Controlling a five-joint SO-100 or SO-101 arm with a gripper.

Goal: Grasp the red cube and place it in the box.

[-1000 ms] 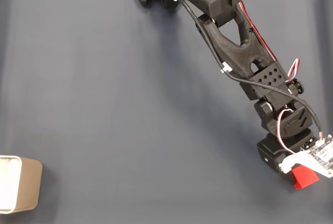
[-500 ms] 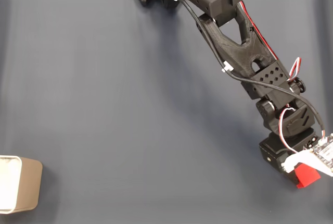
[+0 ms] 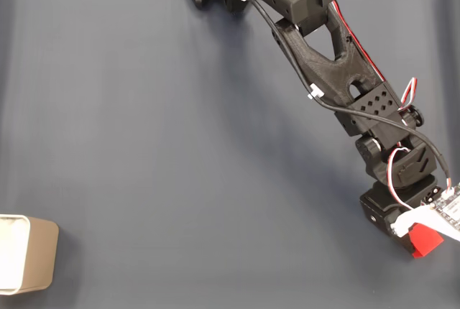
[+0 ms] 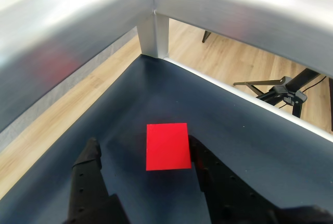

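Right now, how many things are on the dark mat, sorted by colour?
Red: 1, the red cube, sitting between the fingers of the open tool.
Beige: 1, the box, at the lower left edge in the fixed view.
Black: 1, the robot arm.
Total: 3

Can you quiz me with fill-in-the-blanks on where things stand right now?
1. In the wrist view, the red cube sits ____ the two black fingers.
2. The cube rests on the dark ____ mat.
3. In the fixed view, the box lies at the lower ____ edge.

Missing words: between; blue; left
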